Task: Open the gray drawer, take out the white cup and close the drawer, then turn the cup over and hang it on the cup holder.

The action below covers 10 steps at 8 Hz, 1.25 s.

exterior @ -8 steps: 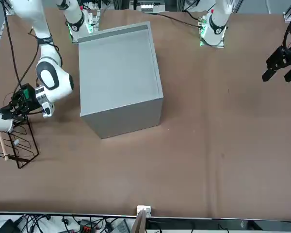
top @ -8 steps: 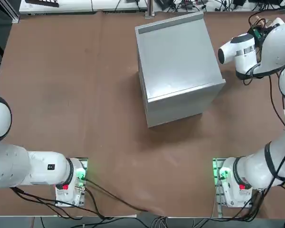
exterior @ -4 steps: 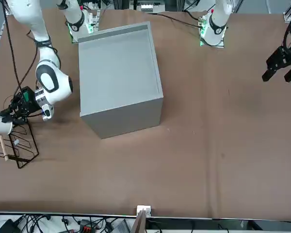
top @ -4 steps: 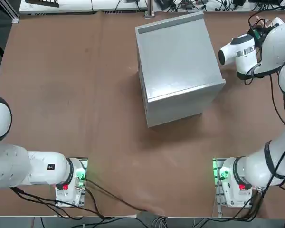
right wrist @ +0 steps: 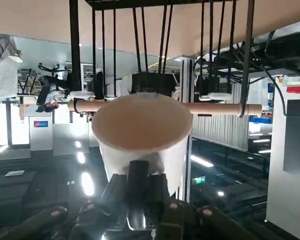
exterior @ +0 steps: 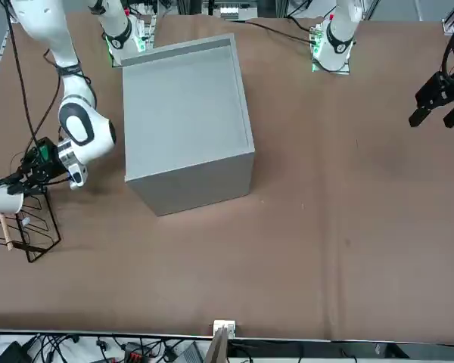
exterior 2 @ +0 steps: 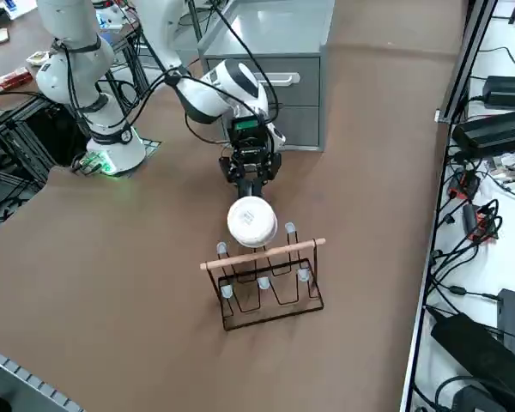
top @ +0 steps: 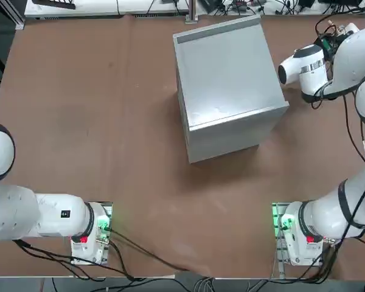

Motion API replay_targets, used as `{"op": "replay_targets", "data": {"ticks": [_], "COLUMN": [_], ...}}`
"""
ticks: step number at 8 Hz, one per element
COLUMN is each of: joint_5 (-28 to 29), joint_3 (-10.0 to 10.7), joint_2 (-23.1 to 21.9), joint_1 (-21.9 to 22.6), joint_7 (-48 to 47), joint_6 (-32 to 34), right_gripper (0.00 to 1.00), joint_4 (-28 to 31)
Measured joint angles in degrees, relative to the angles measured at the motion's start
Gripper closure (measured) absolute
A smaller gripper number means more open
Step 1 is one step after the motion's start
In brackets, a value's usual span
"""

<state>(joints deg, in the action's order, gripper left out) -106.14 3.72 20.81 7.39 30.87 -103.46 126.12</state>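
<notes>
And the right gripper (exterior 2: 250, 187), clamped narrowly on the white cup (exterior 2: 252, 223), has just nudged it sideways; we see it at the cup holder's (exterior 2: 283, 251) twelve o'clock in the right side view, and we're probably lining up a peg

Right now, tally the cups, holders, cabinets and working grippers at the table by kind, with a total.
White cup: 1
Cup holder: 1
Gray cabinet: 1
Right gripper: 1, by the cup holder, closed on the cup
Total: 4
</notes>
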Motion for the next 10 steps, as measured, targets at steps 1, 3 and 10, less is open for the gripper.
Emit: {"op": "replay_targets", "data": {"ticks": [1, 3, 10], "joint_5": [-0.01, -0.01, 7.08], "joint_3": [0.00, 0.00, -0.12], "joint_2": [0.48, 1.71, -0.10], "joint_1": [-0.02, -0.06, -0.41], "joint_7": [-0.15, -1.49, -3.25], "joint_6": [-0.02, -0.14, -3.23], "right_gripper": [0.80, 0.80, 0.00], "joint_4": [-0.57, -1.13, -6.06]}}
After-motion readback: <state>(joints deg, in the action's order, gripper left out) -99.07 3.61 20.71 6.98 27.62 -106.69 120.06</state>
